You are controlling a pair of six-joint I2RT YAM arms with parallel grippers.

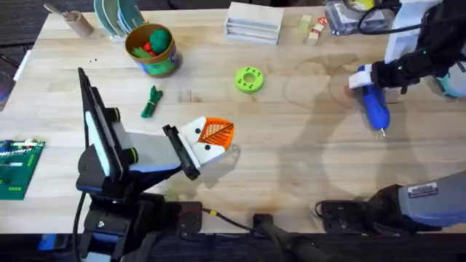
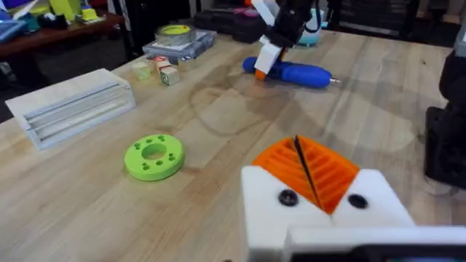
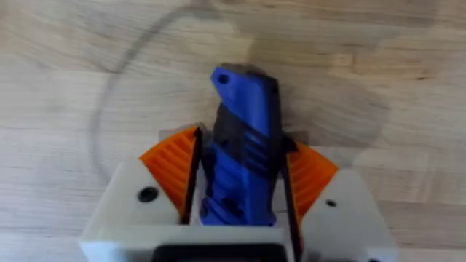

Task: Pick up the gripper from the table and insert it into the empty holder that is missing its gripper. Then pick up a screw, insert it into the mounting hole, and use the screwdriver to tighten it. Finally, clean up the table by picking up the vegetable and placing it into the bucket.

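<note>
Overhead: right gripper grips the screwdriver handle (table's right side).
Left wrist: left gripper, 2 orange pads pressed together, nothing held.
Right wrist: pads clamp the blue handle.

Right pincer around blue screwdriver

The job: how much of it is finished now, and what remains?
Done, it seems: the left claw carries both orange fingers, so the holder looks filled. Whether a screw is in, I cannot tell. In hand: the right claw grips the screwdriver. Left: the vegetable lies on the table, outside the bucket.
</note>
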